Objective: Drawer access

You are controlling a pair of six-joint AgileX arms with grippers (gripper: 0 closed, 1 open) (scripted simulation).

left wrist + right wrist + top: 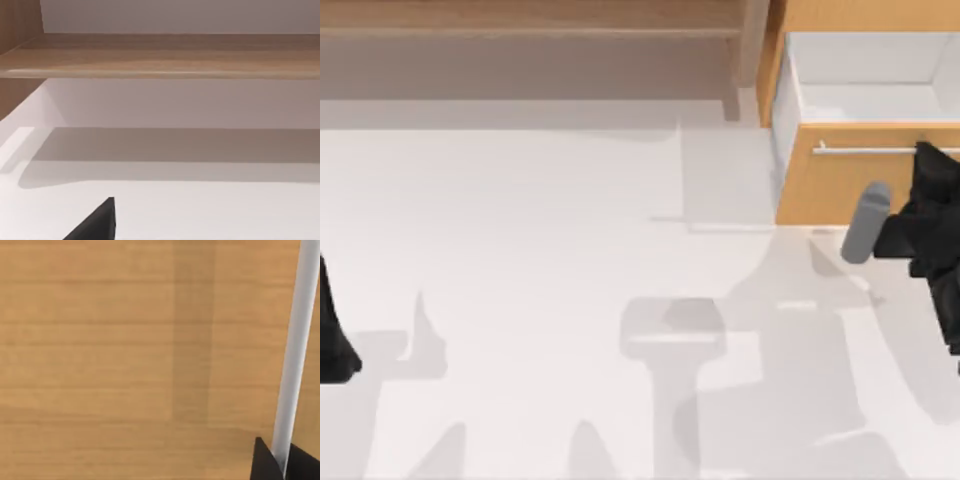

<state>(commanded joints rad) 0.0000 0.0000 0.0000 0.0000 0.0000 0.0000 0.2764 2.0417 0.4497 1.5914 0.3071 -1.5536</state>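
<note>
Already pulled partly out, the drawer (865, 170) sits at the table's far right, its white inside open to the top view. I judge it a stiff, boxy thing that slides on its rails rather than lifts, fairly light while empty; the handle (870, 150), a thin smooth bar across the tan front, is the one place to grip and may slip in a loose hold. The right gripper (282, 462) is clamped on that bar, dark fingertips on either side, as its wrist view shows close up. The left gripper (95, 222) idles near the table's left edge, facing the brown shelf (160, 55); I cannot tell how its fingers stand.
</note>
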